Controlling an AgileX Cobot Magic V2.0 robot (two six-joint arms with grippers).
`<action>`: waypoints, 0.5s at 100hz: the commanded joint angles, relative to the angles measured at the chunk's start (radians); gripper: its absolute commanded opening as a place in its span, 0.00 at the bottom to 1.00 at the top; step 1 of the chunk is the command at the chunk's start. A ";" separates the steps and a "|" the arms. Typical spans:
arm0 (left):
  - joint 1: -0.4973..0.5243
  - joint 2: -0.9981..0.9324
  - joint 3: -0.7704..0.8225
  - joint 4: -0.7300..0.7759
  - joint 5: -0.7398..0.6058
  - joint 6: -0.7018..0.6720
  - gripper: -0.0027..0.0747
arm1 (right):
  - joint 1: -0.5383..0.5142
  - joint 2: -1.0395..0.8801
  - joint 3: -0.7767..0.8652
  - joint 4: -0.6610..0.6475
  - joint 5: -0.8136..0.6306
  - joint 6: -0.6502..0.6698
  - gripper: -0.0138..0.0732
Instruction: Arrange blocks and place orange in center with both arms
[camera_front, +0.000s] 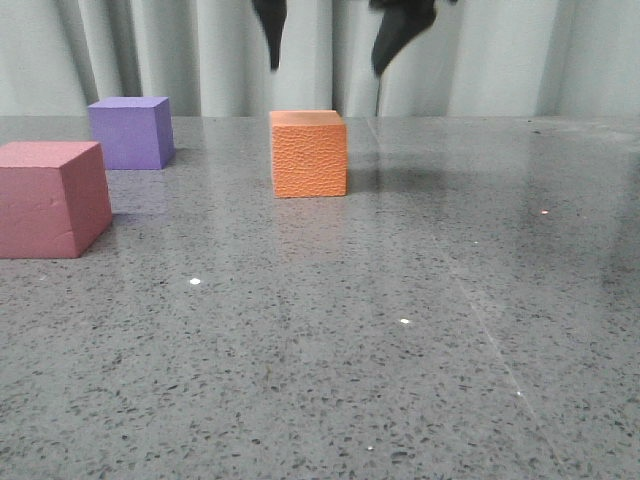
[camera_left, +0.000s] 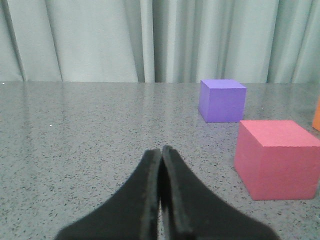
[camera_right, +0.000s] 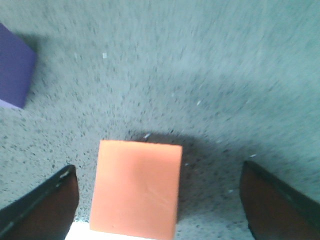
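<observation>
Grey table (camera_front: 420, 340) is occupied by pink-red cube (camera_front: 52, 198) front-left, purple cube (camera_front: 130, 131) behind it, orange cube (camera_front: 309, 153) mid-table. Right gripper (camera_front: 335, 45) is held wide apart above orange, nothing gripped. Left gripper (camera_left: 162, 155) is closed, empty.

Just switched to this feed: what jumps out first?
The orange cube stands alone mid-table, with the right gripper open and raised above it. The pink-red cube and purple cube sit off to the left, near the shut left gripper.
</observation>
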 joint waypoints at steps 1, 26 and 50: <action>0.002 -0.034 0.055 -0.009 -0.079 -0.002 0.01 | -0.012 -0.117 -0.030 -0.060 -0.032 -0.033 0.90; 0.002 -0.034 0.055 -0.009 -0.079 -0.002 0.01 | -0.060 -0.323 0.127 -0.098 -0.057 -0.108 0.90; 0.002 -0.034 0.055 -0.009 -0.079 -0.002 0.01 | -0.160 -0.606 0.465 -0.101 -0.147 -0.108 0.73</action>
